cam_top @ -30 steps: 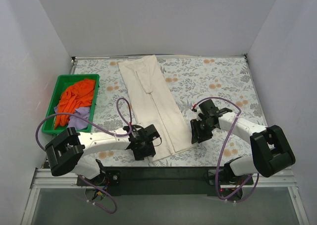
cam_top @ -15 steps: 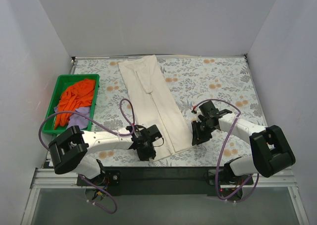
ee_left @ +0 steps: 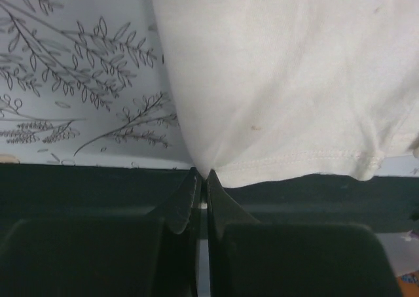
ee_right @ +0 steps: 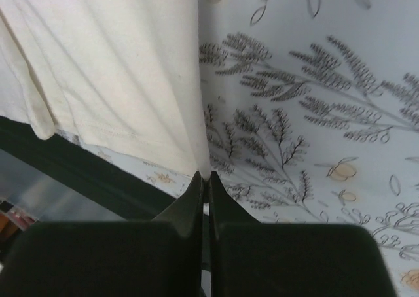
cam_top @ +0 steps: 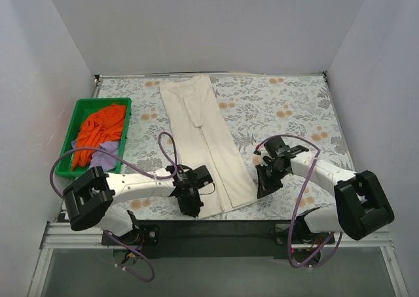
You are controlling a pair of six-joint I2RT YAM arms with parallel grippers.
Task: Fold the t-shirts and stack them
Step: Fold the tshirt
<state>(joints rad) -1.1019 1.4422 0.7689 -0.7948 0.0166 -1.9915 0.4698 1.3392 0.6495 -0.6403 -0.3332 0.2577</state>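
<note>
The cream t-shirt lies folded into a long strip down the middle of the table, from the far edge to the near edge. My left gripper is shut on its near left corner. My right gripper is shut on its near right corner. Both corners are pinched into a peak between the shut jaws, and the hem reaches the table's near edge. The orange t-shirt and the lavender t-shirt lie crumpled in the tray.
A green plastic tray stands at the left side of the table. The table has a floral cloth. White walls close in the back and both sides. A black rail runs along the near edge.
Both grippers have moved toward the near edge, pulling the cream shirt's near end with them. The strip now lies straighter and reaches closer to the front.
</note>
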